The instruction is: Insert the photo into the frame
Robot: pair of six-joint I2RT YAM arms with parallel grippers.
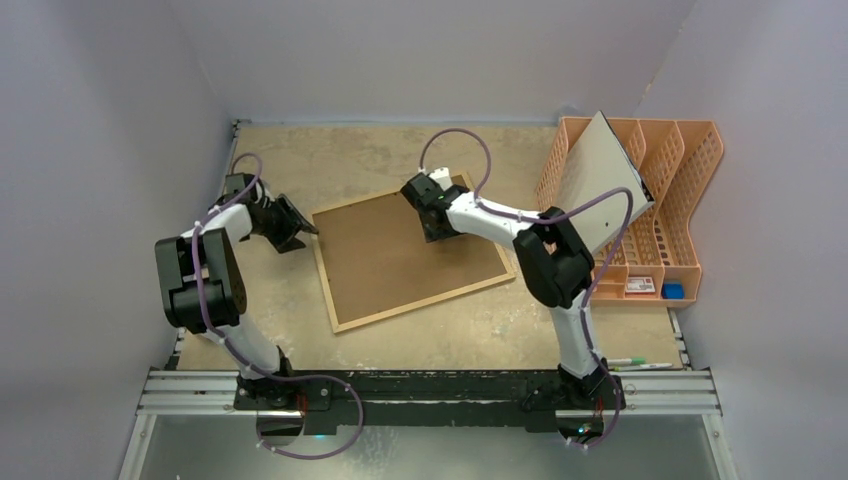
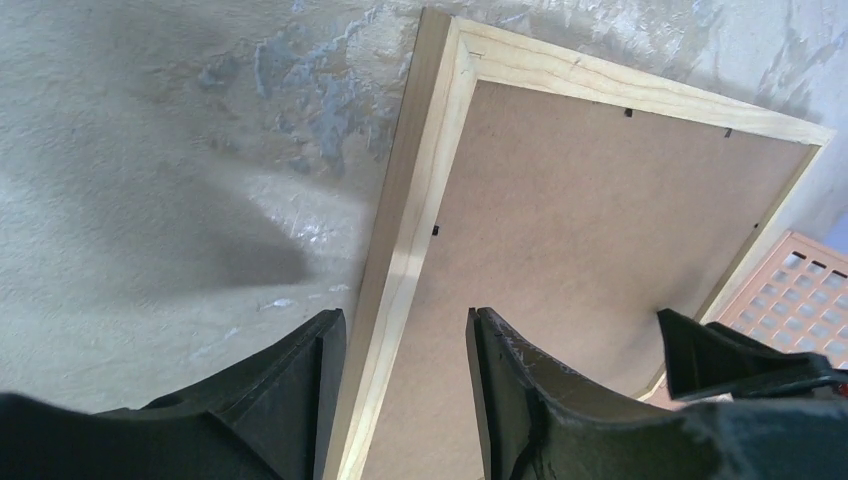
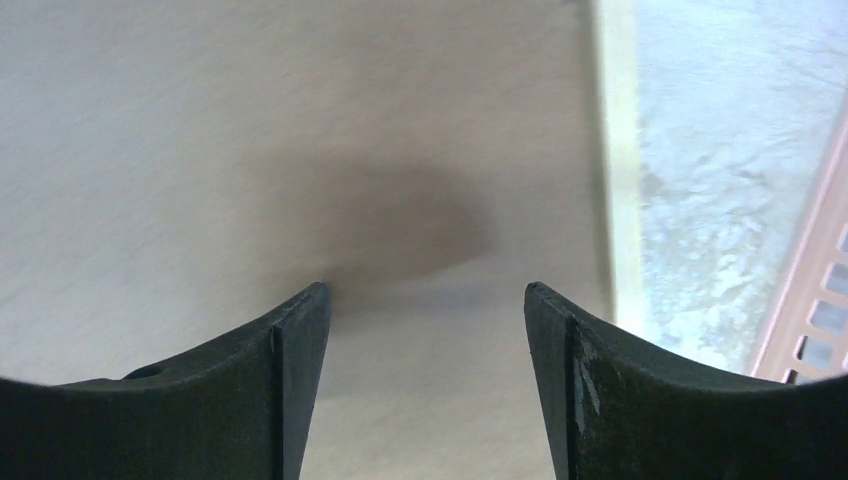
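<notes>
Since the frame lies flat and back-up mid-tabletop, its front is hidden; only brown backing & pale wood rails show. L jaws sit at the frame's left rail near its far-left corner. They're part-open and straddle the rail w/ a gap on the inner side, gripping nothing. R jaws hover over the backing in the frame's right half, wide, nothing between. There's bare tabletop left of, beyond & nearer than the frame. Right of the frame an orange rack stands near, w/ a grey board leaning in it. R arm's elbow covers part of that gap. Wrist views cut off the frame's near end; R view blurry.
</notes>
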